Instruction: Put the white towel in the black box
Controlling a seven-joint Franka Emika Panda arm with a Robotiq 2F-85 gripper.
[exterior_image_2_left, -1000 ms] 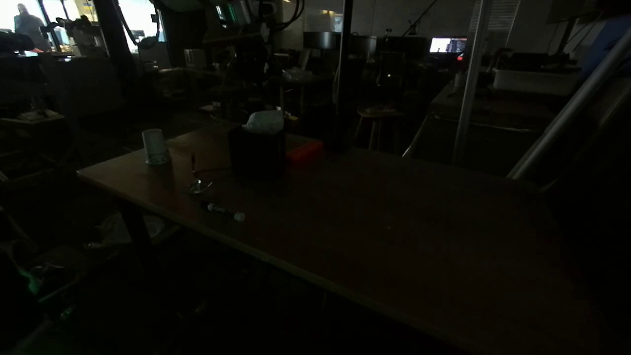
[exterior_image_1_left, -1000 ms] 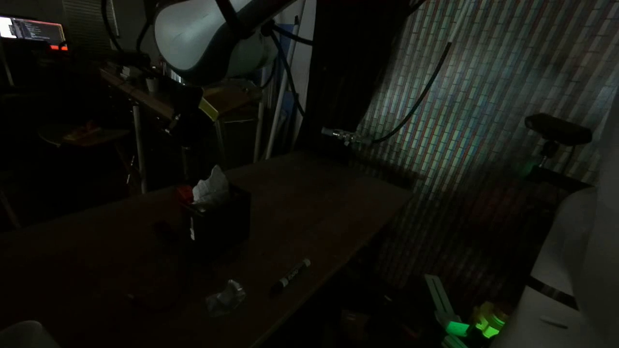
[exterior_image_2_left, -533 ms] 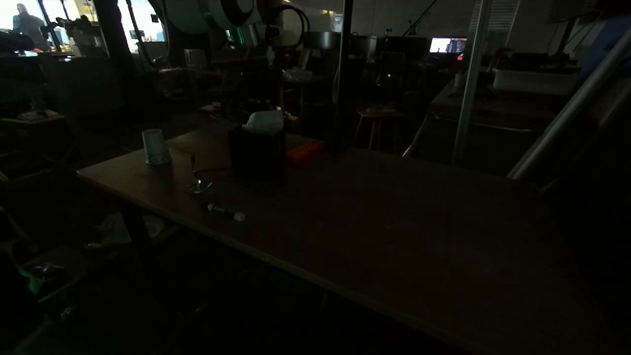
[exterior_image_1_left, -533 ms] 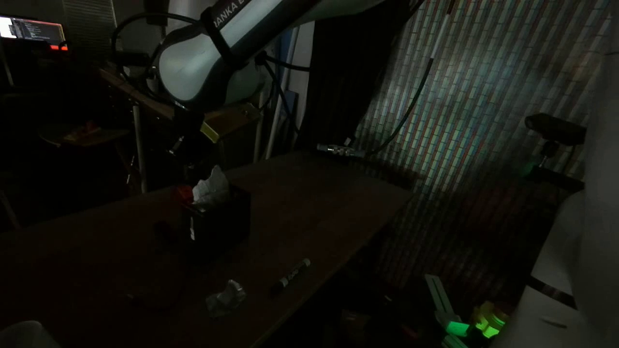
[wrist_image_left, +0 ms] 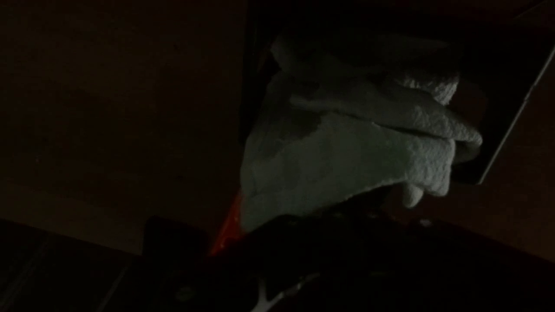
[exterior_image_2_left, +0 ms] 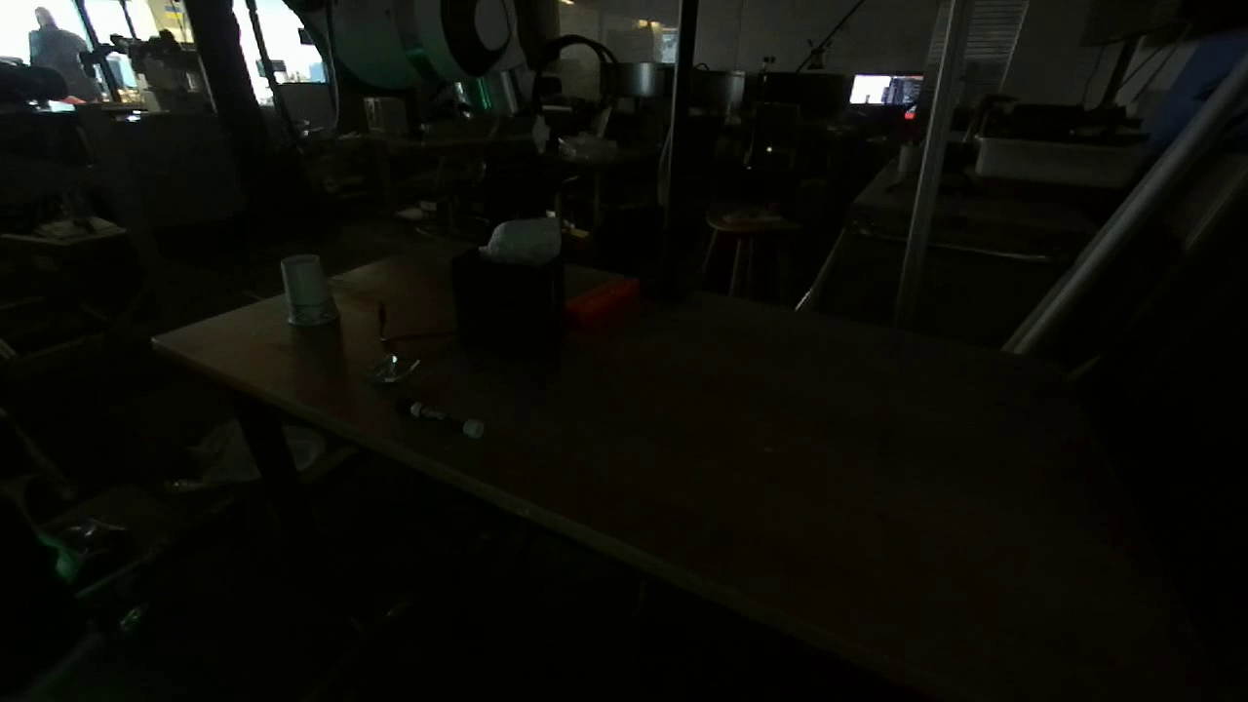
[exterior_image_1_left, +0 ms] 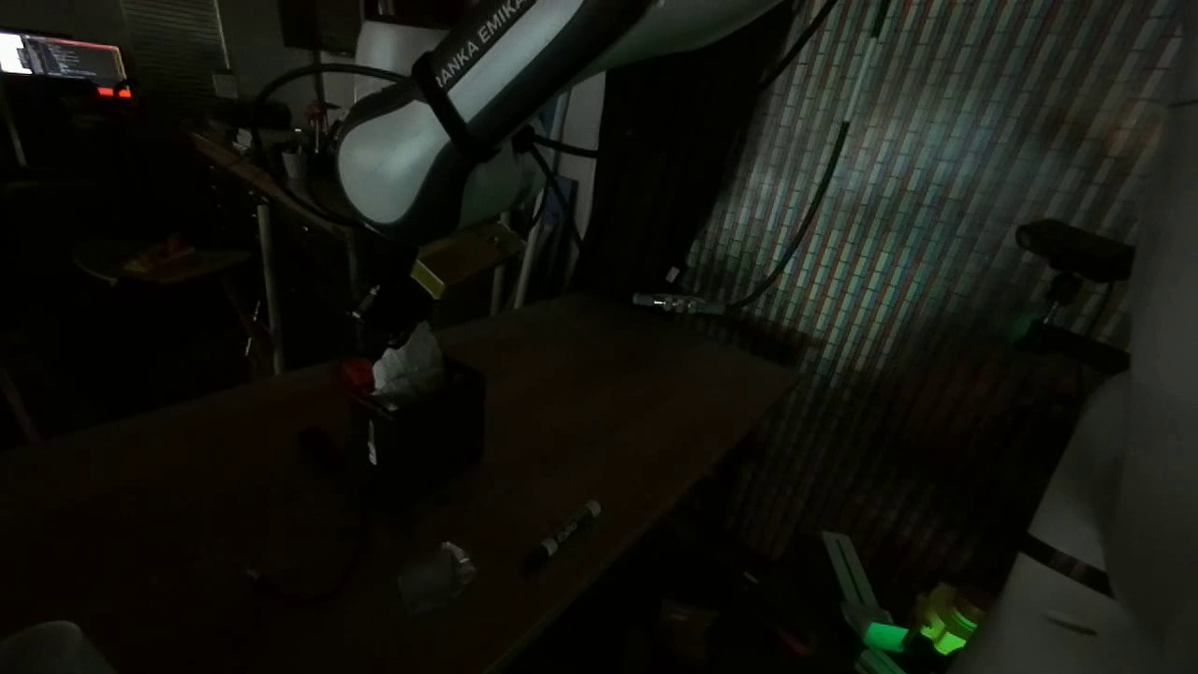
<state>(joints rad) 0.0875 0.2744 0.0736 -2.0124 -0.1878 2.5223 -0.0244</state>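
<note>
The black box (exterior_image_1_left: pixel 426 440) stands on the dark table, and the crumpled white towel (exterior_image_1_left: pixel 410 363) pokes up out of its top. In an exterior view the towel (exterior_image_2_left: pixel 524 241) rises above the rim of the box (exterior_image_2_left: pixel 507 310). From the wrist, folds of the towel (wrist_image_left: pixel 329 160) lie inside the box (wrist_image_left: pixel 516 112), and part overhangs the near side. My gripper (exterior_image_1_left: pixel 395 335) is low, just behind and above the towel in that exterior view. Its fingers are very dark; they appear together by the towel's near edge, with no cloth seen clamped between them. Contact is too dark to tell.
A flat red object (exterior_image_2_left: pixel 603 302) lies right beside the box. Nearby on the table are a marker (exterior_image_1_left: pixel 564 535), a clear crumpled wrapper (exterior_image_1_left: pixel 437 576), a thin cable (exterior_image_2_left: pixel 414 336) and an upturned pale cup (exterior_image_2_left: pixel 308 291). The table's edge (exterior_image_2_left: pixel 546 517) runs along the front.
My arm has come down and, lately, a little to the right in an exterior view, bringing the gripper close to the towel. Towel, box and the other table items stay put.
</note>
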